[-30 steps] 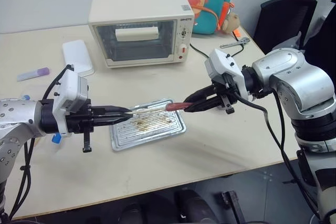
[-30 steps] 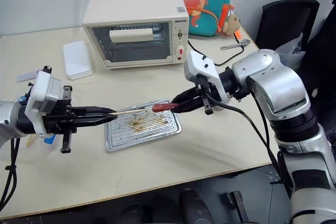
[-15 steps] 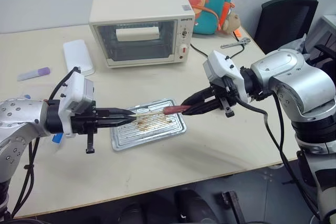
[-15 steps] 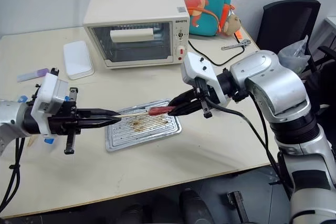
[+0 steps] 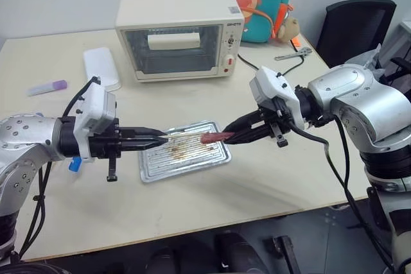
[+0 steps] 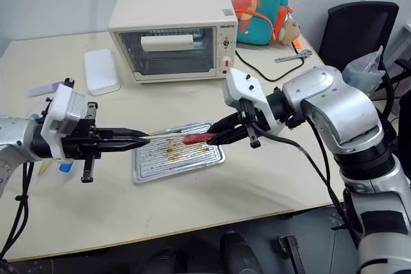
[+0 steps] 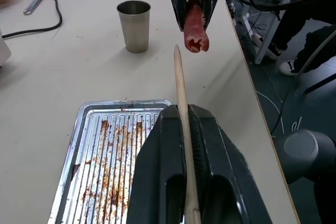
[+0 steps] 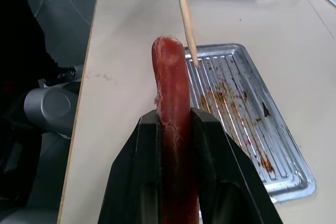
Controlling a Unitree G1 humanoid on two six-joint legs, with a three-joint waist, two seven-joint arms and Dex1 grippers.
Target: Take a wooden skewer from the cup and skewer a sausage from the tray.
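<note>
Your left hand (image 5: 160,138) is clamped tight on the skewer (image 7: 181,85), its point aimed at the sausage (image 5: 210,137) and just short of it. Your right hand (image 5: 230,136) is closed on the sausage, holding it over the tray (image 5: 192,165) at frame centre. The tray lies on the bench (image 5: 270,178). In the left wrist view the cup (image 7: 134,25) stands upright on the bench, upper left.

Above the stained tray (image 5: 184,151), the pale skewer (image 7: 181,95) points at the reddish sausage (image 8: 172,85); cup (image 7: 134,25) upright beyond.
</note>
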